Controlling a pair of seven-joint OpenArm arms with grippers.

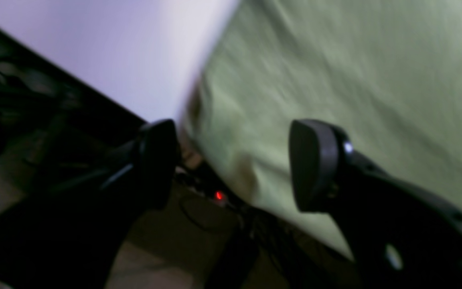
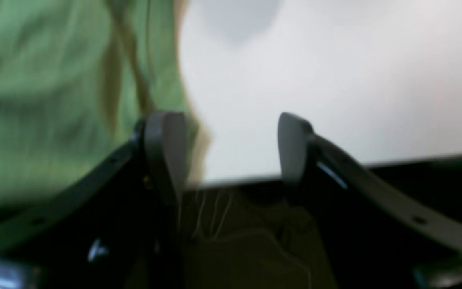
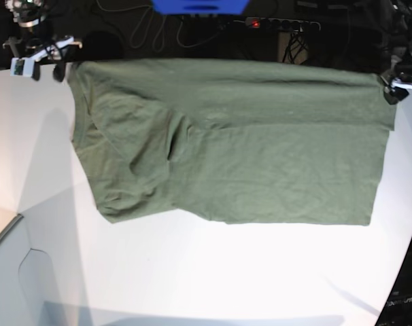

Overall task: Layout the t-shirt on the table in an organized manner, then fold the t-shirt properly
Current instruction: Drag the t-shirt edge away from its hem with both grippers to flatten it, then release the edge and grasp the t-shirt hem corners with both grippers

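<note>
Large smooth white table [image 3: 192,278]: curved edge, most of surface bare.

Olive green short-sleeved cloth t-shirt [image 3: 260,163]: spread wide across far half of table, far hem at far edge; left part rumpled, sleeve folded in.

Left gripper [image 1: 231,164]: far right corner of shirt, jaws apart, holding nothing.

Right gripper [image 2: 231,156]: far left corner, jaws apart, straddling shirt edge.

Step, judged: layout nearly finished. Next move calls for smoothing left rumples, then first fold.

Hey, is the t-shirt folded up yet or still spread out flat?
Mostly spread: the t-shirt lies wide across the table, one sleeve area rumpled and overlapped, no tidy fold.
</note>
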